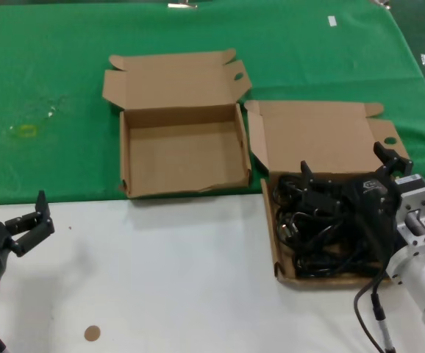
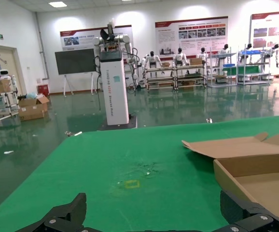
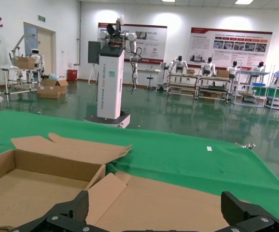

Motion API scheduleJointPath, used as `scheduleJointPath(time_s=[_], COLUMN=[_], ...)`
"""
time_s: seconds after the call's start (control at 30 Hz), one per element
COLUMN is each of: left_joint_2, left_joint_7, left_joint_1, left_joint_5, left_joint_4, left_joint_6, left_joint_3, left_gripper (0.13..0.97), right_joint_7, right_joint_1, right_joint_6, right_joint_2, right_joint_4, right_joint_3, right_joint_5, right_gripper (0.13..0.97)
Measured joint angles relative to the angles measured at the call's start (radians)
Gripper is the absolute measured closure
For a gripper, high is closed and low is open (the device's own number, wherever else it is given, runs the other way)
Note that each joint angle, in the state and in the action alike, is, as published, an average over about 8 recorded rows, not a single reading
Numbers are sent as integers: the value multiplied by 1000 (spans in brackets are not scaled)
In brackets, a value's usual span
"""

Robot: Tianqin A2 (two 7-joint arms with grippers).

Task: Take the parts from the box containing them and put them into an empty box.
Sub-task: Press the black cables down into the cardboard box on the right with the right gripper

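The parts [image 1: 323,220] are lying as a black tangled pile in the full box [image 1: 284,273], which is sitting on the white table [image 1: 161,279] with its lid [image 1: 323,136] lying back on the green cloth [image 1: 65,88]. The right gripper [image 1: 352,169] is hanging right over this pile with its fingers [image 1: 390,157] spread wide, both tips past the back of the pile. The tips are not touching the parts. Nothing is sitting between them that I can see. In the right wrist view, the two finger tips [image 3: 238,208] are showing far apart at the bottom, with the lid [image 3: 168,198] just past them. The empty box [image 1: 183,151] is sitting beside the full box, on the left gripper's side, and the two boxes are almost touching at their lids. Its front wall is wavy. The left gripper [image 1: 32,220] is waiting low over the table, well apart from both boxes, with its fingers [image 1: 43,206] open and holding nothing. A small brown dot [image 1: 91,333] is lying on the table near that arm.
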Motion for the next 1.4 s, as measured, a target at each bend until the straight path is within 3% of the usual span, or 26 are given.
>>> scheduleJointPath(time_s=[0.9,1.2,1.4], left_joint_2=[0,0,0], left_joint_7=[0,0,0], left_joint_1=[0,0,0], left_joint_5=[0,0,0], left_joint_4=[0,0,0], left_joint_6=[0,0,0], left_joint_3=[0,0,0], left_gripper=[134,191,287], right_joint_7=[0,1,14], right_joint_1=[0,-2,3], right_joint_6=[0,2,31], right_joint_2=[0,2,42], right_joint_4=[0,4,12], right_joint_3=[0,-4,-44], right_joint_5=[0,1,27], right_gripper=[129,129,129])
